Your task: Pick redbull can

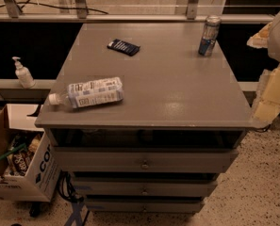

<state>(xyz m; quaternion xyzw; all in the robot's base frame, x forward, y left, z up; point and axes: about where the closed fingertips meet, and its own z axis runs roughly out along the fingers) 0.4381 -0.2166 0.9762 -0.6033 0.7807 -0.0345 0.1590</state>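
Across the grey worktop, three things, well apart. Near the front-left edge, a clear plastic bottle with a white label, lying on its side, cap toward the left and just inside the edge. Farther back, left of centre, a small dark flat packet, lying flat. At the far right, close to the back corner, the redbull can, upright, blue and silver with a silver top, touching neither of the others. Under the worktop, a stack of drawers with small knobs. Off to the left, a white pump bottle on a low ledge, and below it on the floor an open cardboard box with odds and ends inside. At the right border, beside the front-right corner of the worktop, the pale hand, partly cut off by the frame; open or closed, cannot tell. From the hand, the redbull can well apart: farther back and to the left, with only bare worktop between them.
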